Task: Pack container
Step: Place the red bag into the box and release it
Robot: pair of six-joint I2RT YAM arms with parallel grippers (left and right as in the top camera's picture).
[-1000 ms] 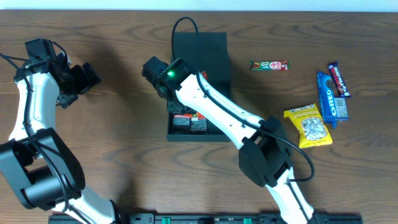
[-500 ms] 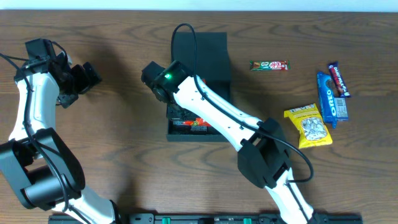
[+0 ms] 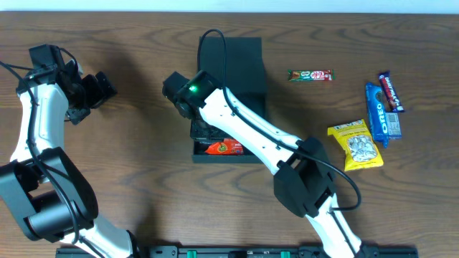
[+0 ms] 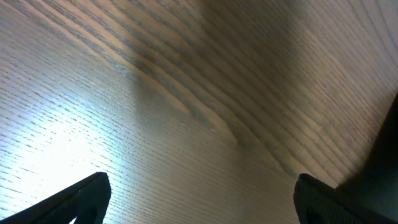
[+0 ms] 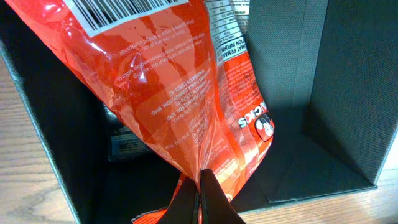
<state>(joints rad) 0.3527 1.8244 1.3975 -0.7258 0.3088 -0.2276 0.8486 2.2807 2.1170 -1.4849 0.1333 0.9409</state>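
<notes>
The dark teal container (image 3: 247,64) stands open at the table's middle, its flap lid lying back. My right gripper (image 5: 200,186) is shut on the edge of an orange snack packet (image 5: 180,93) that hangs into the container (image 5: 348,93). In the overhead view the packet (image 3: 224,147) shows at the container's front end, under my right arm. My left gripper (image 4: 199,199) is open and empty over bare wood; in the overhead view it sits at the far left (image 3: 97,87).
Loose snacks lie at the right: a green and red bar (image 3: 310,74), a blue biscuit pack (image 3: 381,113), a dark bar (image 3: 391,90) and a yellow seed packet (image 3: 355,145). A dark item (image 5: 127,146) lies on the container's floor.
My right gripper has moved toward the container's front end, and the orange packet now covers the dark label that showed there. The left arm has not moved.
</notes>
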